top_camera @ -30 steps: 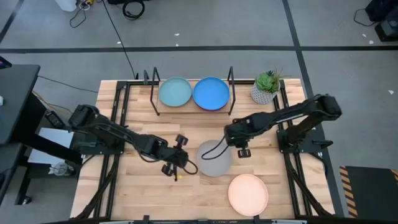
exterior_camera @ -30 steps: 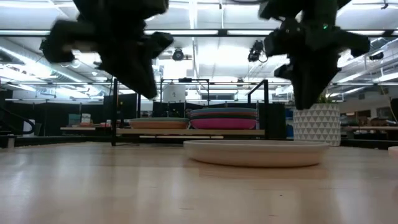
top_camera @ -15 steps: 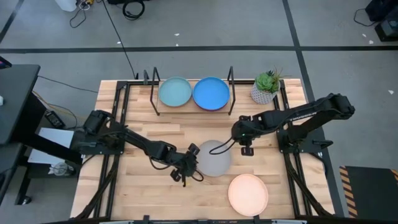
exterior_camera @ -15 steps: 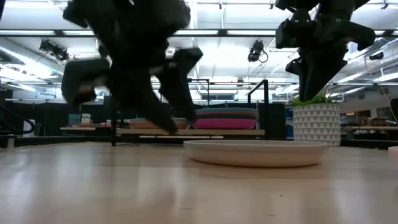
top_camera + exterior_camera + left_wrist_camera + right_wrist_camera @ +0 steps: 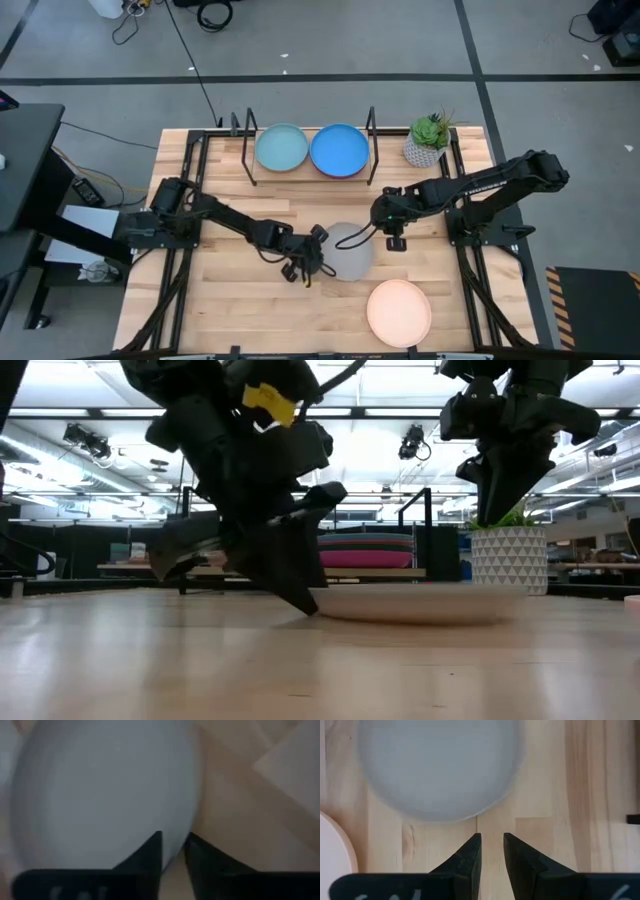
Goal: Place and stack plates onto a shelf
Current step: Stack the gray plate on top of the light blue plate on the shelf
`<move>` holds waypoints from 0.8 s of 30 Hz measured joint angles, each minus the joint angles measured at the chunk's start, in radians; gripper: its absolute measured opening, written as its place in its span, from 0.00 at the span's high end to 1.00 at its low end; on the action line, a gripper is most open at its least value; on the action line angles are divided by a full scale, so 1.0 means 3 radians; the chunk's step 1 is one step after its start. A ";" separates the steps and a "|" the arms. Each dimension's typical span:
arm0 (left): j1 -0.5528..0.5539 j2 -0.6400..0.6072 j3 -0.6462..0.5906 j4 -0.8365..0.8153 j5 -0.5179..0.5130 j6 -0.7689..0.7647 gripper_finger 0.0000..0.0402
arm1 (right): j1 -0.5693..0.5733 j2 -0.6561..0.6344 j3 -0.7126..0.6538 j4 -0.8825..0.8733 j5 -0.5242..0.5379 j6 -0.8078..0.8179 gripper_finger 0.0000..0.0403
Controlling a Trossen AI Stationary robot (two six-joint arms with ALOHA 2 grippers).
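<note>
The grey plate (image 5: 350, 250) lies flat on the tabletop near the middle. My left gripper (image 5: 313, 259) is down at its left rim, tips at table height (image 5: 311, 604), with a narrow gap between the fingers (image 5: 173, 845). My right gripper (image 5: 378, 214) hovers off the plate's far-right rim, narrowly open (image 5: 492, 837) over bare wood and touching nothing. The peach plate (image 5: 399, 312) lies near the table's near edge. The shelf (image 5: 306, 177) at the far edge carries one stack topped by a light turquoise plate (image 5: 281, 148) and another topped by a bright blue plate (image 5: 339, 150). My left gripper stands astride the grey plate's left rim (image 5: 179, 837), one finger (image 5: 152, 852) over the inside of the dish and the other (image 5: 197, 855) outside over the wood. It comes slanting down from the table's left. Whether the fingers touch the rim I cannot tell. The plate rests on the table.
A small potted plant (image 5: 428, 140) stands right of the shelf at the far-right corner. The shelf's black end frames (image 5: 372, 130) rise on both sides of the stacks. Black rails (image 5: 195, 200) run along the table's left and right sides.
My left gripper has swept toward the table's right and come down from above the table to the grey plate's left rim. My right gripper has barely moved. The grey plate has stayed put.
</note>
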 joint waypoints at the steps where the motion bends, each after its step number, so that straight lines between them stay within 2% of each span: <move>1: 0.0009 -0.0001 0.0000 -0.0008 0.0065 -0.0002 0.85 | 0.0000 0.0000 0.0000 0.0001 0.0000 0.0001 0.78; 3: 0.0022 -0.0002 0.0000 -0.0062 0.0095 -0.0025 0.94 | 0.0000 0.0000 0.0000 0.0001 0.0000 0.0001 0.78; 4: 0.0028 -0.0010 0.0001 -0.0083 0.0110 -0.0032 0.96 | 0.0000 0.0000 0.0000 0.0004 0.0000 0.0001 0.78; 9: 0.0018 -0.0227 -0.0013 -0.0453 0.0120 -0.0119 0.96 | 0.0008 0.0000 0.0000 0.0005 0.0001 0.0020 0.78; 15: 0.0102 -0.0984 -0.0001 -0.1058 -0.0196 -0.0593 0.96 | 0.0023 0.0000 0.0000 0.0006 0.0001 0.0051 0.78; 20: 0.0432 -0.1394 -0.0006 -0.1313 -0.0408 -0.0832 0.96 | 0.0022 0.0000 0.0000 0.0020 0.0003 0.0065 0.78; 24: 0.0869 -0.1449 -0.0006 -0.1357 -0.0399 -0.0854 0.96 | 0.0023 -0.0001 0.0000 0.0042 0.0004 0.0064 0.78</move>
